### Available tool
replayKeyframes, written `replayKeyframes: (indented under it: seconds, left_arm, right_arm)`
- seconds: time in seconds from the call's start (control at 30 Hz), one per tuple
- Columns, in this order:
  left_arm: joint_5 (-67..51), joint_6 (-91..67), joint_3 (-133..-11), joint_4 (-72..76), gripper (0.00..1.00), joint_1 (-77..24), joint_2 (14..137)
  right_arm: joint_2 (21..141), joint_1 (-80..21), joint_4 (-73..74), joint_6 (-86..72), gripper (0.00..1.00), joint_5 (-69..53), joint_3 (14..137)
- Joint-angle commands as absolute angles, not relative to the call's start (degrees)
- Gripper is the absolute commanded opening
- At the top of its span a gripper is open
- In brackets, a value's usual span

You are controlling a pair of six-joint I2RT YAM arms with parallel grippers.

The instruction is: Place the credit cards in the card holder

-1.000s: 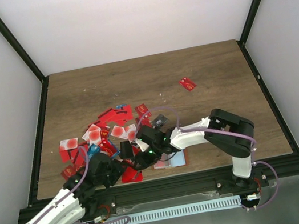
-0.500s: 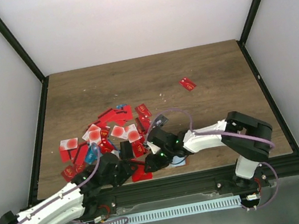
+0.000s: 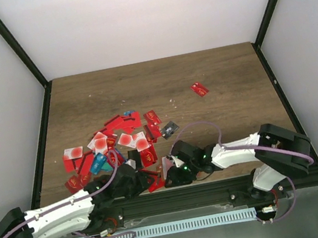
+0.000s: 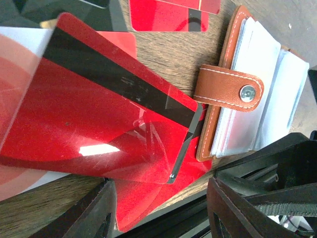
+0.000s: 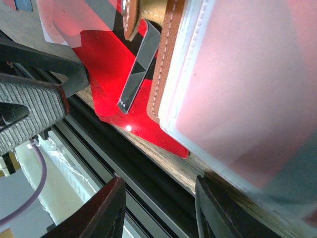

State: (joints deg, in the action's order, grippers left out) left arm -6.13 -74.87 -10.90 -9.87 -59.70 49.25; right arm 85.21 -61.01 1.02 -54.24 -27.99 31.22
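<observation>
The credit cards [image 3: 120, 141] lie in a loose pile, mostly red, at the table's near left. The card holder [image 4: 233, 89] is orange-brown with a snap strap and lies open by the near edge, its clear sleeves up; the right wrist view shows its pink panel [image 5: 237, 74]. From the top the right gripper covers most of it. A red card with a black stripe [image 4: 99, 114] rests tilted just left of the holder. My left gripper [image 4: 161, 213] is open over red cards at the table's edge. My right gripper [image 5: 158, 208] is open beside the holder, nothing between its fingers.
One red card [image 3: 199, 89] lies alone at the far right of the table, and a black card [image 3: 170, 129] lies beside the pile. The black frame rail [image 5: 148, 183] runs right under both grippers. The two grippers nearly touch.
The right gripper has drawn back toward the near edge and now covers the holder. The left gripper has slid right along that edge, closer to it.
</observation>
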Motion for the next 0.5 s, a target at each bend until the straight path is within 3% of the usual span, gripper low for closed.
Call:
replayKeyframes:
  seconds: [0.0,0.47]
  left_arm:
    - [-5.8,-70.32,-12.51,-10.61,0.52,-60.22,52.69]
    - [2.29,-59.9,-25.73,-26.0,0.58,-55.52,56.4]
  right_arm:
    - [85.92,-60.69,1.54,-55.57,0.41,-23.94,29.62]
    - [92.43,-44.37,1.52,-44.98,0.41,-22.46,33.57]
